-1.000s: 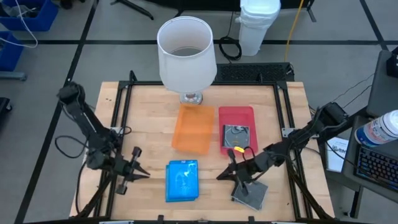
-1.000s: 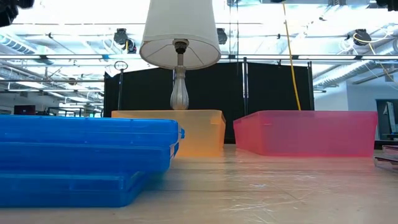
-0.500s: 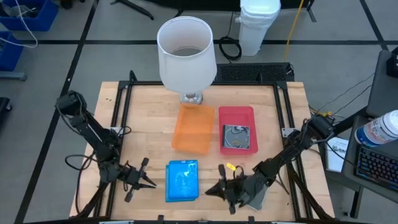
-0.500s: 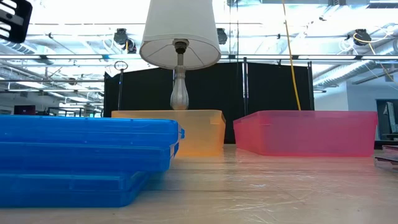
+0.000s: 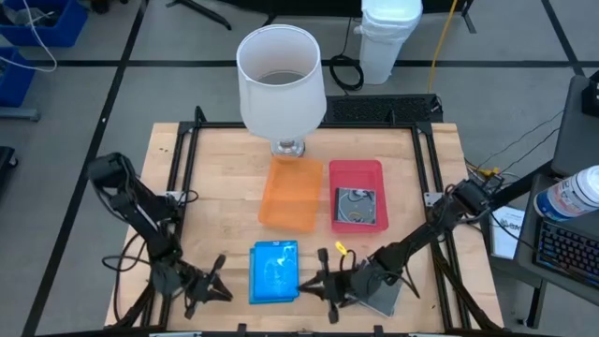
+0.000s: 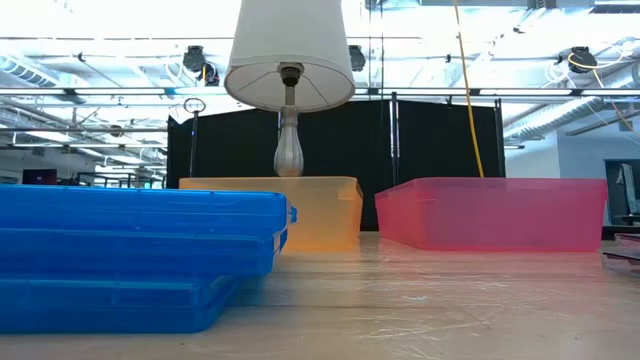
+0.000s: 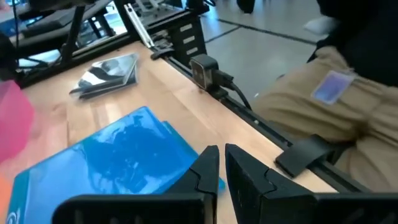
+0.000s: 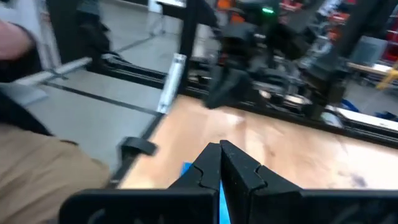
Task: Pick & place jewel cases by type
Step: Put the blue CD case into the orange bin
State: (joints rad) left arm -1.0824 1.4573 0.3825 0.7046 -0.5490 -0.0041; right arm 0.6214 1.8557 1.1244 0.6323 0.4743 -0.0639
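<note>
A stack of translucent blue jewel cases (image 5: 274, 271) lies flat near the table's near edge, and it looms large in the low view (image 6: 130, 260) and shows in the left wrist view (image 7: 106, 165). A pile of clear grey cases (image 5: 382, 298) lies to its right, partly under my right arm, and also appears beyond the blue stack (image 7: 109, 70). One grey case with a silvery disc (image 5: 356, 208) lies in the red tray (image 5: 358, 170). My left gripper (image 5: 213, 286) is shut, just left of the blue stack. My right gripper (image 5: 316, 281) is shut, at the stack's right edge. My right gripper (image 8: 221, 152) points level from the table's right at the blue stack's right edge (image 8: 185, 168). I cannot tell whether its shut fingertips touch the stack. My left gripper touches nothing.
The orange tray (image 5: 292, 192) stands beside the red tray, behind the blue stack. A white-shaded lamp (image 5: 281, 80) rises at the table's far edge. Black frame rails (image 5: 182, 168) run along the table's sides. A person in tan clothing (image 7: 336, 118) stands at the near edge.
Both arms have swung down toward the table's near edge. My right gripper has moved left, off the grey pile and up to the blue stack's right edge. My left gripper has moved nearer, staying left of the stack. No case has moved.
</note>
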